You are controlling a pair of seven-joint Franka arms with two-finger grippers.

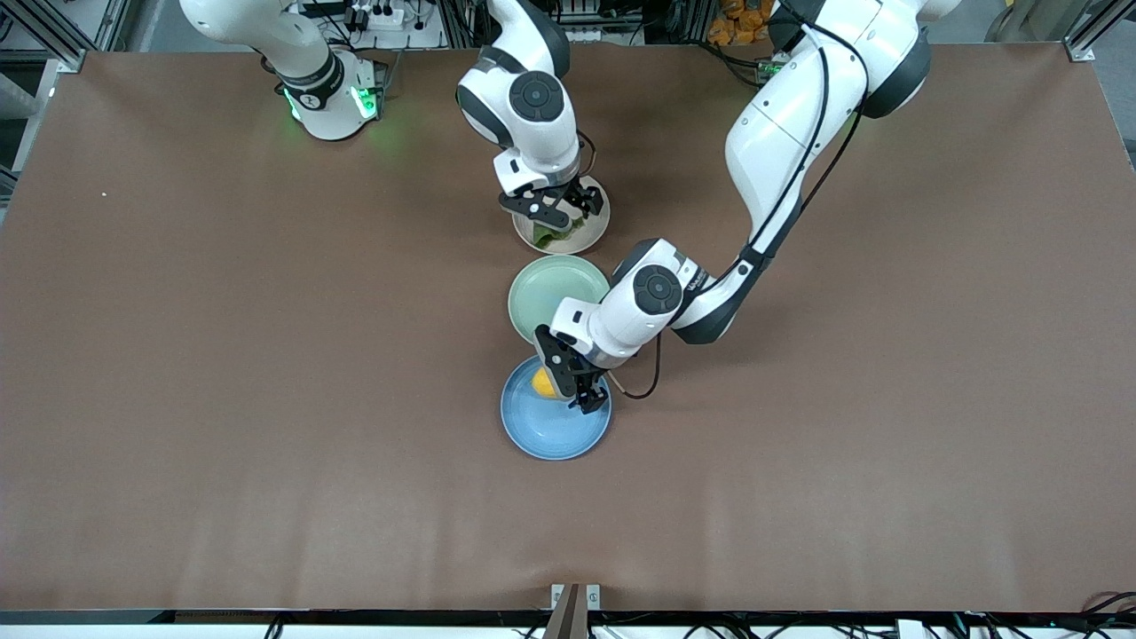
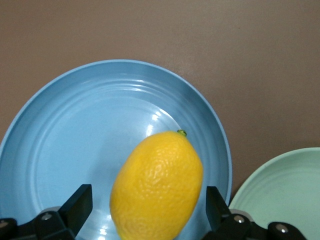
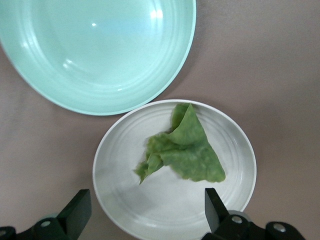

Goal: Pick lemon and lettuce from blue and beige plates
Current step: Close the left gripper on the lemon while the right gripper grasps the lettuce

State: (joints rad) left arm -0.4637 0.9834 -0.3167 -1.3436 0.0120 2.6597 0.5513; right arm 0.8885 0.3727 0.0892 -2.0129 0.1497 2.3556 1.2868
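Observation:
A yellow lemon (image 1: 542, 382) lies on the blue plate (image 1: 550, 435), the plate nearest the front camera. My left gripper (image 1: 574, 390) is low over that plate, open, with the lemon (image 2: 157, 185) between its fingers (image 2: 77, 205) and a gap on each side; the blue plate also shows in the left wrist view (image 2: 75, 130). A green lettuce leaf (image 1: 552, 236) lies on the beige plate (image 1: 587, 238), the plate farthest from the front camera. My right gripper (image 1: 566, 211) hovers open over that plate (image 3: 125, 200), above the lettuce (image 3: 185, 150), touching nothing.
An empty pale green plate (image 1: 555, 288) sits between the blue and beige plates, close to both; it also shows in the right wrist view (image 3: 100, 50) and the left wrist view (image 2: 285, 190). The three plates stand in a row on a brown table (image 1: 266, 355).

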